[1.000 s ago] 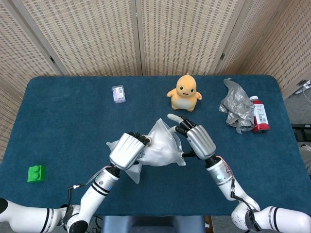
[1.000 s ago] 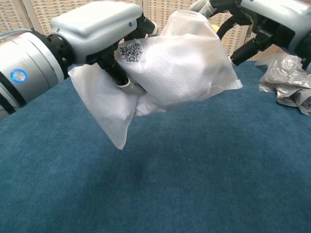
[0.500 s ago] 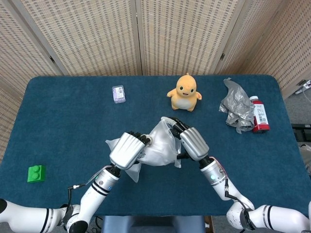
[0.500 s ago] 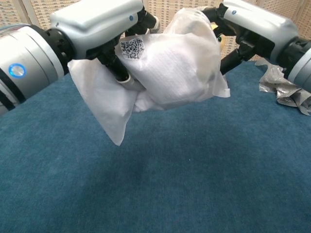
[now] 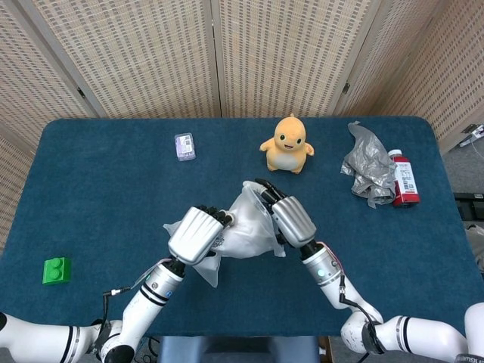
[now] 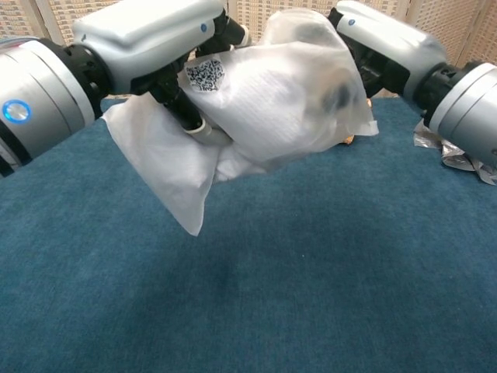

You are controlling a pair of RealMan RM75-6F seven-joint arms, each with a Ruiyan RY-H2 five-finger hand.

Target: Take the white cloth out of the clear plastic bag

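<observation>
Over the near middle of the table (image 5: 91,219), the left hand (image 5: 198,234) holds the bag (image 6: 272,101) aloft by its labelled end. The right hand (image 5: 286,218) has moved in from the side; its fingers now grip the bag's far end. The cloth is bunched inside, one corner of the bag hanging down below.

silver-backed hands | black fingers (image 5: 264,189) | white-grey forearms | blue wrist lights

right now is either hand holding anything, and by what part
Both hold the clear plastic bag with the white cloth inside, lifted off the table: left hand grips its left end, right hand its right side.
</observation>
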